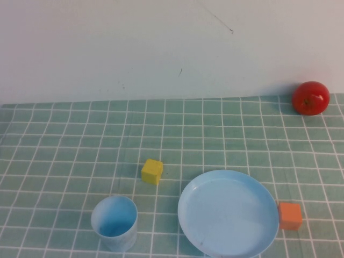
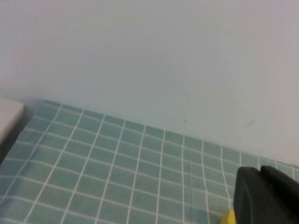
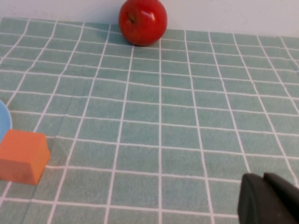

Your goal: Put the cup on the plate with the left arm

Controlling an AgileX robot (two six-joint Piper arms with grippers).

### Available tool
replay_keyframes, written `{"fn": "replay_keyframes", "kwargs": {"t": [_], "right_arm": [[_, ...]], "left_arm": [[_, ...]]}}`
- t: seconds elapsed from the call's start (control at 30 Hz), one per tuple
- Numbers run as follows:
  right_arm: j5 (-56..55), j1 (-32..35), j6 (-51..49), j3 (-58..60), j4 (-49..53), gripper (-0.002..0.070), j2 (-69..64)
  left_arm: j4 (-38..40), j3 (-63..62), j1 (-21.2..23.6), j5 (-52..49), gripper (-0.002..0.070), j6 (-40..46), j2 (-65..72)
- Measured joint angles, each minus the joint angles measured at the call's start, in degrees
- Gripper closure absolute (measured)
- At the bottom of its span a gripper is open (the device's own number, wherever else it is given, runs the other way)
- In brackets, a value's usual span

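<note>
On the green checked cloth (image 1: 64,140) by a white wall, the small light blue plastic cup (image 1: 114,222) stands well away from the shut, empty left gripper (image 2: 266,196) and beside the big blue plastic plate (image 1: 228,213); the right gripper (image 3: 268,200) looks shut too, and the cup seems light and slippery, best pinched at its rim.

No text, label, brand, number or sign can be read anywhere: the cup (image 1: 114,222), the plate (image 1: 228,213), the yellow block (image 1: 152,171) just beyond the cup, the orange block (image 1: 290,215) touching the plate's rim, the apple (image 1: 310,98) and the checked cloth (image 1: 64,145) are all unmarked
</note>
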State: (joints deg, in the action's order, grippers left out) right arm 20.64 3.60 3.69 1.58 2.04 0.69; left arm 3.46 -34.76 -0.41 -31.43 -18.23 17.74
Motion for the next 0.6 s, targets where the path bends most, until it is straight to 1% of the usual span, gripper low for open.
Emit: {"fn": "replay_keyframes", "kwargs": {"t": [0.17, 0.27, 0.37, 0.47, 0.53, 0.6], "right_arm": [[0.00, 0.00, 0.00, 0.00, 0.00, 0.0678, 0.00], [0.00, 0.00, 0.00, 0.00, 0.00, 0.0678, 0.00], [0.00, 0.00, 0.00, 0.00, 0.00, 0.0678, 0.00], [0.00, 0.00, 0.00, 0.00, 0.00, 0.0678, 0.00], [0.00, 0.00, 0.00, 0.00, 0.00, 0.0678, 0.00], [0.00, 0.00, 0.00, 0.00, 0.00, 0.0678, 0.00]], "left_arm": [[2.01, 1.24, 0.00, -2.94, 0.0677, 2.39, 3.30], [6.85, 1.36, 0.00, -4.37, 0.0678, 7.22, 5.82], [17.42, 1.54, 0.00, -4.25, 0.0678, 15.40, 9.41], [31.42, 1.54, 0.00, -3.36, 0.0677, 28.84, 13.61], [42.86, 1.54, 0.00, -3.39, 0.0677, 38.96, 17.12], [50.50, 1.54, 0.00, -4.55, 0.0677, 45.89, 20.25]]}}
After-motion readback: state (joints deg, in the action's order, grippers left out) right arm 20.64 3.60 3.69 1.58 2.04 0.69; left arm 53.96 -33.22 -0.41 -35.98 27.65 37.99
